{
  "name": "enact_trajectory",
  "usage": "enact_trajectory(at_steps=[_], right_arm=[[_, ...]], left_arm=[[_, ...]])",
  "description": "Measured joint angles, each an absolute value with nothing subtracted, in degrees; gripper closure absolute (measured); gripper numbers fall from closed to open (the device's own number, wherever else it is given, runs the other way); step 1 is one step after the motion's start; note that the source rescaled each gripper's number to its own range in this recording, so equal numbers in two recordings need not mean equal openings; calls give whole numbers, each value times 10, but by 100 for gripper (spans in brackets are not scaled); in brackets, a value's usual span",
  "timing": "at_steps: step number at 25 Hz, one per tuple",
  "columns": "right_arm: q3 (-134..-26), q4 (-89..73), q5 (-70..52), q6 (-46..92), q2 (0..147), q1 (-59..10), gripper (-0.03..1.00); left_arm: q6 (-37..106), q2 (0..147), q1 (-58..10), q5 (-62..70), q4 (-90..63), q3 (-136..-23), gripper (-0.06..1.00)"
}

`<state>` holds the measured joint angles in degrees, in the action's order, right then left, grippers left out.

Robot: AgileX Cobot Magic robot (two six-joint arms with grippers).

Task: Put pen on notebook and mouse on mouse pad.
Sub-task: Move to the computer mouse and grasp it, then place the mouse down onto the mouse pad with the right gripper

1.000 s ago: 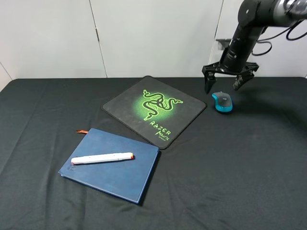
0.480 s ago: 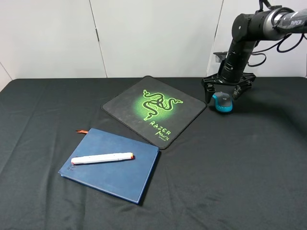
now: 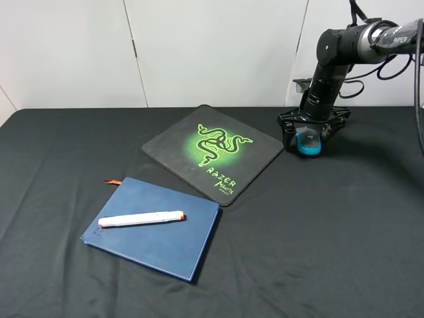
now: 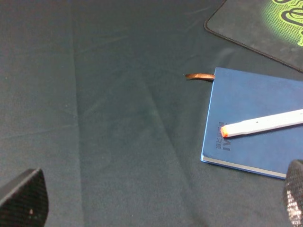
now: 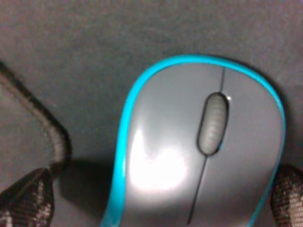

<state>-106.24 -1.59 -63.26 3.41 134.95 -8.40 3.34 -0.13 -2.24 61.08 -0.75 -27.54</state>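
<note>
Right gripper (image 3: 307,138), black two-finger claw: lowered within the last second to straddle the small teal-blue, grey-topped computer mouse (image 3: 308,144) at upper right. Its jaws are spread and not yet clamped, so pickup looks imminent, with the mouse just right of the square black cloth mouse pad with green snake logo (image 3: 213,151). Left gripper (image 4: 158,201): spread, empty. The long white orange-tipped pen (image 3: 140,218) lies unmoved on the dark blue hardcover notebook (image 3: 169,245), lower left, so that half is apparently done. Black tablecloth (image 3: 331,232); white panelled wall (image 3: 212,46) behind.
</note>
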Motion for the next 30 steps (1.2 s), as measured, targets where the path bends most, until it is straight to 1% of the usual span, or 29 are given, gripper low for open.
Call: enact_trajectory(at_steps=[3,4,6,9,10,11,22,30], right_arm=[[-1062,-9,-633,32,1349,-84,-2],[-1062,-7,-633,32,1349,-84,5],[-1062,-6,-633,32,1350,-84,31],[-1062,-5,-633,30,1350,-84,87],[-1062,-5,-633,30,1350,-84,97],[-1062,-5,-632,30,1350,-84,96],[-1064,-5,-635,30,1349,-84,96],[-1123,-31,-693,30,1320,-84,96]], left_arm=[[33,-1,-22,611,-8,-275,-5],[33,-1,-22,611,-8,-275,-5],[33,-1,-22,611,-8,-275,-5],[33,-1,-22,611,-8,-275,-5],[33,-1,-22,611,-8,-275,-5],[33,-1,-22,611,-8,-275,-5],[33,-1,-22,611,-8,-275,-5],[33,-1,-22,611,-9,-275,-5]])
